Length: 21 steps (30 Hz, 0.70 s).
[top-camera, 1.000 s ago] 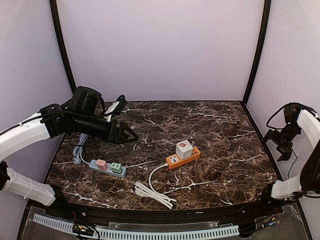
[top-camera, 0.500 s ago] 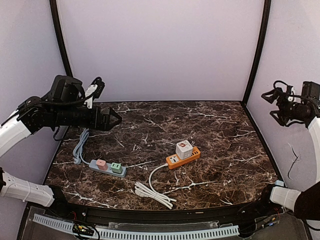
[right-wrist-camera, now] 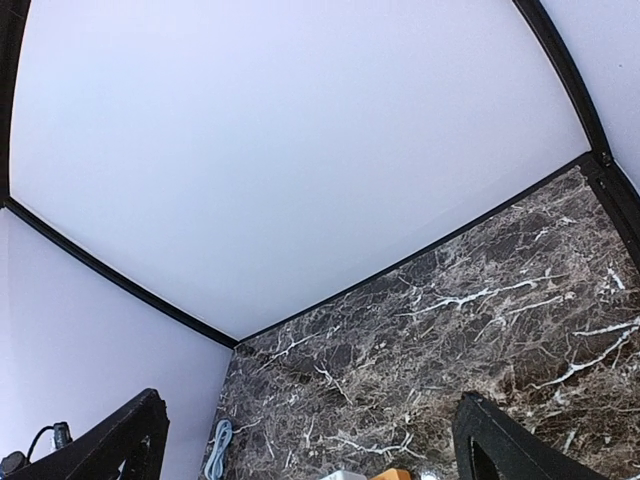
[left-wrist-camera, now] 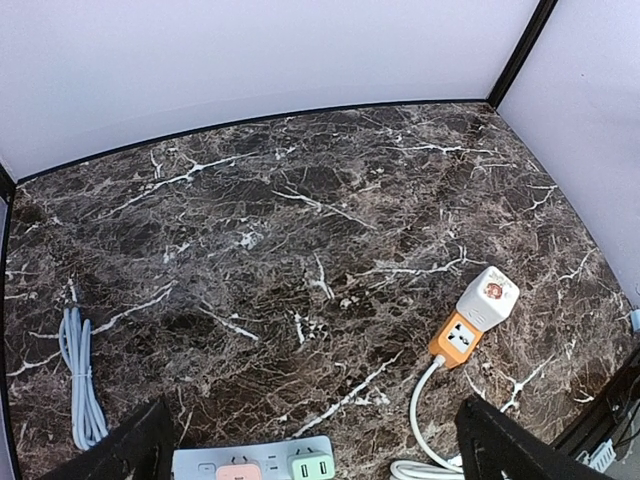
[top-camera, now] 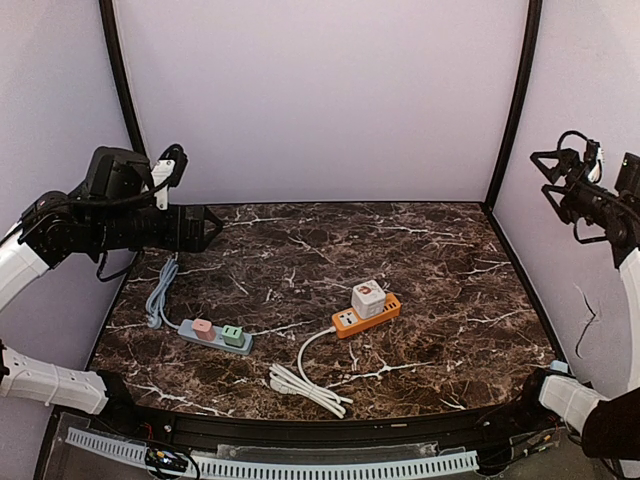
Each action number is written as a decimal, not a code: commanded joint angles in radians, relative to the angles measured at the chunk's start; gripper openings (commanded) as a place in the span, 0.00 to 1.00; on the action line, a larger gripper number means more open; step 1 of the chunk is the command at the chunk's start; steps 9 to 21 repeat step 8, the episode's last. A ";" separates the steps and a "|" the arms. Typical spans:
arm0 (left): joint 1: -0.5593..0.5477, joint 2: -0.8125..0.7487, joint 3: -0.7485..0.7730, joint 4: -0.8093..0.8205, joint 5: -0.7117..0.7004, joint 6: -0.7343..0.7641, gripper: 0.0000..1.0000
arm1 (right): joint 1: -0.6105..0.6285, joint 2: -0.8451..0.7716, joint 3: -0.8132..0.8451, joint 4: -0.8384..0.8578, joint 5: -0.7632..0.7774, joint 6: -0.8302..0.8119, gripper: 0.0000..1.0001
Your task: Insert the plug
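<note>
White plug (top-camera: 368, 298) on orange strip (top-camera: 346, 322)

The marble-patterned table (top-camera: 450, 260) looks polished, the orange power strip (top-camera: 372, 320) smooth plastic, the walls (top-camera: 320, 100) matt.

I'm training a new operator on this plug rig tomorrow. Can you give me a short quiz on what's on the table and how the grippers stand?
1. True or false: the white cube adapter sits on the orange power strip.
2. Which plugs sit in the grey power strip? A) one pink, one green B) two white C) none
3. Fill in: the left gripper and the right gripper, both raised off the table, have their jaws ____.
Key: 1 true. 2 A, the pink plug and the green plug. 3 open.
</note>
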 commanded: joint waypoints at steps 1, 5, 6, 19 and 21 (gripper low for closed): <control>-0.004 -0.011 0.006 -0.024 -0.027 0.010 0.99 | 0.005 -0.019 -0.030 0.076 -0.018 0.037 0.99; -0.003 -0.008 0.010 -0.021 -0.024 0.016 0.99 | 0.004 -0.032 -0.056 0.108 -0.010 0.055 0.98; -0.003 -0.007 0.010 -0.020 -0.024 0.019 0.99 | 0.004 -0.031 -0.060 0.109 -0.006 0.060 0.98; -0.004 -0.004 0.012 -0.020 -0.022 0.022 0.99 | 0.005 -0.032 -0.062 0.108 0.005 0.066 0.99; -0.004 -0.004 0.012 -0.020 -0.022 0.022 0.99 | 0.005 -0.032 -0.062 0.108 0.005 0.066 0.99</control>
